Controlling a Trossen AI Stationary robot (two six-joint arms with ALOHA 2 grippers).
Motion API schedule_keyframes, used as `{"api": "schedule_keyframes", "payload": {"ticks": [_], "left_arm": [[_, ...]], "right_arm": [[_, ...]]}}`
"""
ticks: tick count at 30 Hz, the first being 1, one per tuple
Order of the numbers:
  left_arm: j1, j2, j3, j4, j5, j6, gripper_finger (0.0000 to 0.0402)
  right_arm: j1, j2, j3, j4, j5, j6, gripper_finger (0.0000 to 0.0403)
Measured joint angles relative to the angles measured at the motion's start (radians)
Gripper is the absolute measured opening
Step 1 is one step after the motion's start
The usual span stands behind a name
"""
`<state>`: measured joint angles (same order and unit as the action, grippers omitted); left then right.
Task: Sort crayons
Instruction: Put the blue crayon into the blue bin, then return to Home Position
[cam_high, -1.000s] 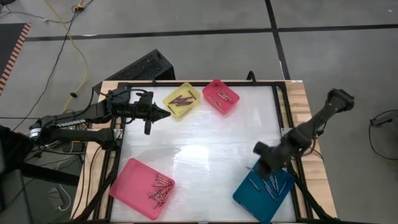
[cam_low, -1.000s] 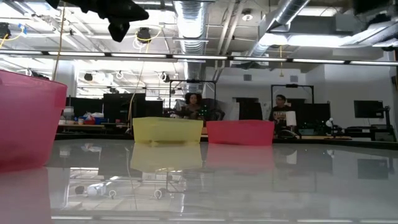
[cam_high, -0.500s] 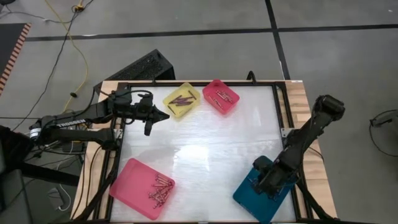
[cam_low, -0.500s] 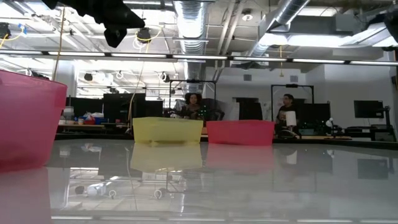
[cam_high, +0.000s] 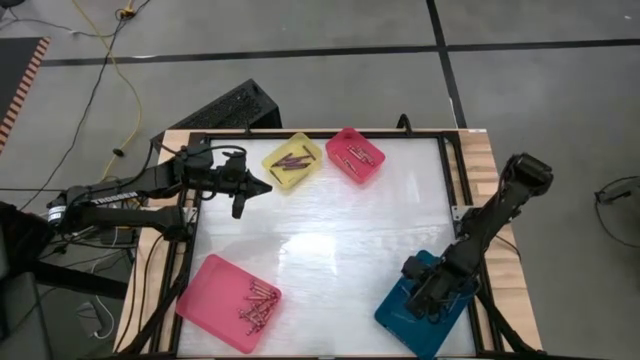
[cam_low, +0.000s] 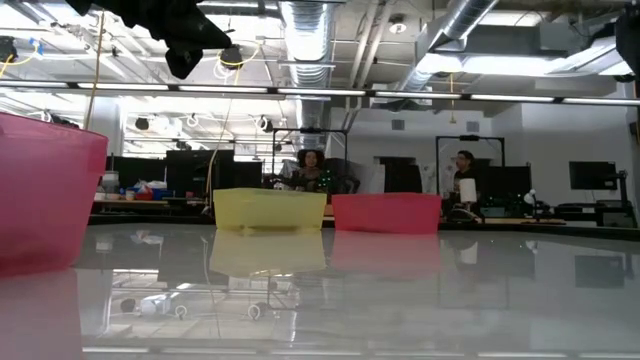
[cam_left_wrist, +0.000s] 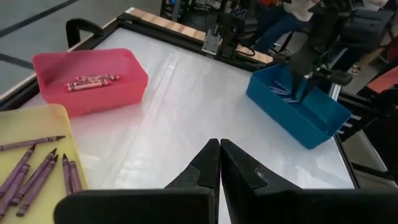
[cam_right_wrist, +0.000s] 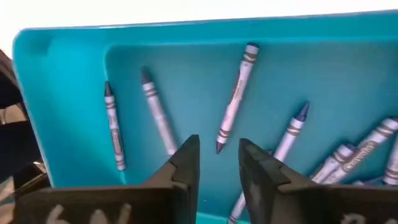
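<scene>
Crayons (cam_right_wrist: 235, 102), four trays, two arms

You have a broad open stretch of glossy white tabletop (cam_high: 330, 225) through the middle. Obstacles sit at the edges: the square yellow plastic tray (cam_high: 292, 160) and small pink tray (cam_high: 355, 155) far, the large pink tray (cam_high: 228, 300) near left, the teal tray (cam_high: 425, 305) near right, occupied by the right gripper (cam_right_wrist: 217, 158).
</scene>
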<state>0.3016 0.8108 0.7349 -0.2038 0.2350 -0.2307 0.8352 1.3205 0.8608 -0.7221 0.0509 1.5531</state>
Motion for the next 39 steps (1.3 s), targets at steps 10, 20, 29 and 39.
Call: {"api": "schedule_keyframes", "payload": {"ticks": [10, 20, 29, 39], "left_arm": [[0.0, 0.0, 0.0, -0.064, -0.003, -0.166, 0.0], [-0.043, -0.001, 0.0, 0.088, 0.054, -0.255, 0.0], [-0.241, -0.124, 0.002, 0.356, -0.051, -0.03, 0.0], [-0.416, -0.276, 0.001, 0.14, -0.262, 0.074, 0.0]], "right_arm": [[-0.07, -0.224, 0.0, 0.225, 0.027, -0.248, 0.0107], [-0.247, -0.465, 0.001, 0.494, -0.001, -0.836, 0.0107], [-0.37, -0.641, 0.001, 0.644, -0.021, -1.374, 0.0107], [-0.513, -0.841, -0.006, 0.47, -0.022, -1.45, 0.0107]]}}
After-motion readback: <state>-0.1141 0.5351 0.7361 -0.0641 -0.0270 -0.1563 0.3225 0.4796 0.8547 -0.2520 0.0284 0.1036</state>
